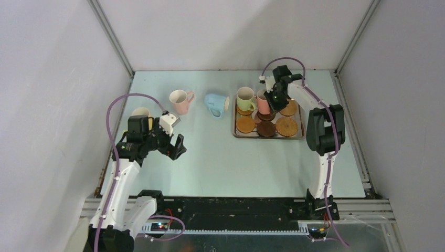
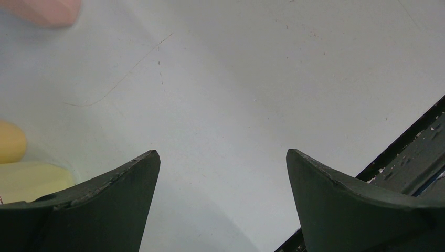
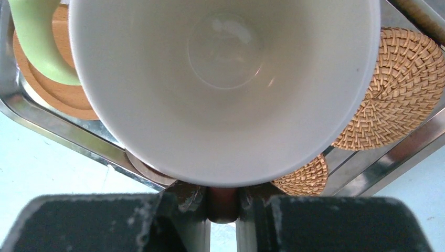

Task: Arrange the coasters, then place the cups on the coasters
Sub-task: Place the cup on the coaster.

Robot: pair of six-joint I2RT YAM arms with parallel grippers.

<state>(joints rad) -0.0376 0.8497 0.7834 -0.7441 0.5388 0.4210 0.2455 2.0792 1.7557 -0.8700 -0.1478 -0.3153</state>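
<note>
Top external: right gripper [image 1: 273,97] clamped on pink cup [image 1: 262,103], upright over tray [image 1: 302,132] | green cup [image 1: 244,98] beside it on a tan coaster | coasters [image 1: 287,126] all in tray | left gripper [image 1: 176,147] jaws wide, empty | blue cup [image 1: 216,104] lying sideways on table [image 1: 220,163], second pink cup [image 1: 180,101] and yellow cup [image 1: 141,112] farther left
</note>
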